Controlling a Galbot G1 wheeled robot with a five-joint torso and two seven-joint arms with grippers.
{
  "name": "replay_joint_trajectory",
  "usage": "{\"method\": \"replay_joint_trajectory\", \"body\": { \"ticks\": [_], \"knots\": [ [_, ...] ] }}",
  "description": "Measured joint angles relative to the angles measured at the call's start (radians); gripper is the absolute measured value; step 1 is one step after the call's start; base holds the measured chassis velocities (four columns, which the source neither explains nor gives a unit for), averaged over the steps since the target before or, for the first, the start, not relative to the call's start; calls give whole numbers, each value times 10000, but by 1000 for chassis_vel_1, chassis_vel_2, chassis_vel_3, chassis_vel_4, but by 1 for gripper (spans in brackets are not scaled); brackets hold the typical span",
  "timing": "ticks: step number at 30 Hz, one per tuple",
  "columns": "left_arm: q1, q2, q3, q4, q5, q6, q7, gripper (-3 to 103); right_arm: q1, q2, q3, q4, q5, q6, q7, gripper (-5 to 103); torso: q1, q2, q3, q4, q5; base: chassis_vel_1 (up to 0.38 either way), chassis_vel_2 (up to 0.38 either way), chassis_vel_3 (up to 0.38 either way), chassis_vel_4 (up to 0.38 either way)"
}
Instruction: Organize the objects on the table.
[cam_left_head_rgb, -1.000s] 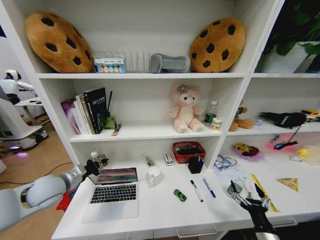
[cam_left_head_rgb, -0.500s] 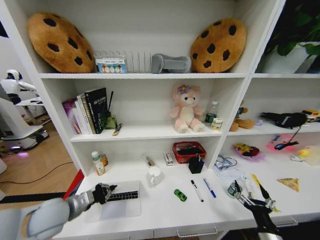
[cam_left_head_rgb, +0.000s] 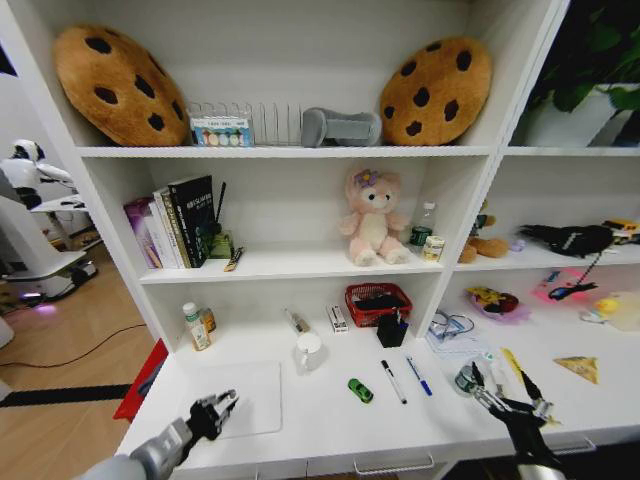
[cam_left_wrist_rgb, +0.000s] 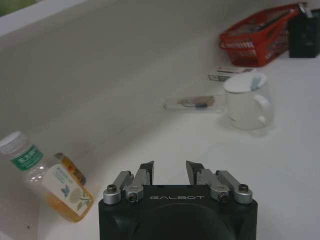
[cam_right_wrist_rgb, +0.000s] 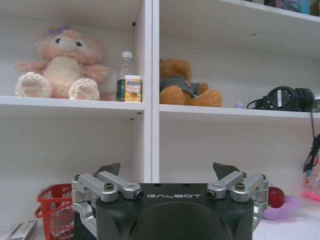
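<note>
hovering over the closed silver laptop (cam_left_head_rgb: 238, 398) at the table's (cam_left_head_rgb: 330, 420) front left, left gripper (cam_left_head_rgb: 216, 409) empty with jaws slightly parted; laptop looks heavy, stiff, slick, best gripped by an edge; right gripper (cam_left_head_rgb: 510, 404) spread, idle.

Bright, even indoor light; soft shadows; wide-angle bending at edges.

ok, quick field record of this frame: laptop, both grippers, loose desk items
laptop: lid shut, flat on the table
left gripper: open, empty, at the laptop's front edge
right gripper: open, empty, above the desk's right end
pens: black pen beside blue pen
toy car: left of the pens
white mug: behind the toy car
</note>
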Motion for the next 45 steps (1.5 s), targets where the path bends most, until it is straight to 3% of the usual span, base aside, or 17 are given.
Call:
{"method": "replay_joint_trajectory", "body": {
  "ticks": [1, 3, 4, 8, 9, 11, 12, 16, 17, 19, 25, 30, 36, 45],
  "knots": [
    [147, -425, -392, 50, -177, 0, -11, 40, -27, -29, -52, 82, 5, -96, -30, 100, 0, 0, 0, -1, -2, 0, 0, 0, 0],
    [630, -1841, -1751, 144, -751, 21, 69, 51, 12, -103, -166, 194, -42, -297, -108, 100, -1, 0, -1, 5, -3, 0, 0, 0, 0],
    [630, -1841, -1751, 144, -751, 21, 69, 51, 12, -103, -166, 194, -42, -297, -108, 100, -1, 0, -1, 5, -3, 0, 0, 0, 0],
    [1288, -3877, -3662, 58, -1217, -141, 450, 68, -60, -350, -332, 322, -83, -586, -256, 100, -1, 0, -1, 11, -3, 0, 0, 0, 0],
    [1288, -3877, -3662, 58, -1217, -141, 450, 68, -60, -350, -332, 322, -83, -586, -256, 100, -1, 0, -1, 11, -3, 0, 0, 0, 0],
    [1296, -4462, -4210, -29, -1614, -187, 510, 78, -261, -234, -376, 375, -193, -587, -377, 100, -1, 0, -1, 13, 0, 0, 0, 0, 0],
    [1234, -4779, -4558, -62, -1921, -192, 524, 84, -444, -82, -410, 389, -257, -536, -493, 100, -1, 0, -1, -6, -1, 0, 0, 0, 0],
    [1300, -5399, -5186, -156, -2174, -214, 585, 89, -627, -125, -620, 354, -269, -384, -757, 100, -1, 0, -2, -10, -1, 0, 0, 0, 0],
    [1356, -5760, -5549, -218, -2182, -201, 592, 98, -715, -426, -717, 247, -262, -227, -1022, 100, -1, 0, -1, 3, 0, 0, 0, 0, 0],
    [1404, -6263, -6032, -196, -2086, -132, 618, 100, -901, -1138, -840, 61, -249, 31, -1384, 100, -2, 0, -1, 8, 0, 0, 0, 0, 0],
    [1305, -7080, -6641, 131, -2458, -285, 803, 100, -700, -2256, -1380, -290, 126, 92, -1693, 100, -1, 0, 0, 3, -3, 0, 0, 0, 0],
    [1267, -7411, -6679, 63, -2418, -320, 833, 100, 17, -2717, -2202, -895, 371, -67, -2135, 100, -1, 0, 0, 3, 1, 0, 0, 0, 0],
    [1031, -7661, -6155, -303, -1901, -148, 732, 100, 922, -3062, -3422, -1596, 548, -45, -2864, 100, -1, -1, 0, 1, -1, 0, 0, 0, 0],
    [959, -7822, -5848, -669, -1366, -16, 559, 100, 2265, -3427, -4937, -2137, 672, -498, -2681, 100, 0, -2, 0, 5, 0, 0, 0, 0, 0]
  ]
}}
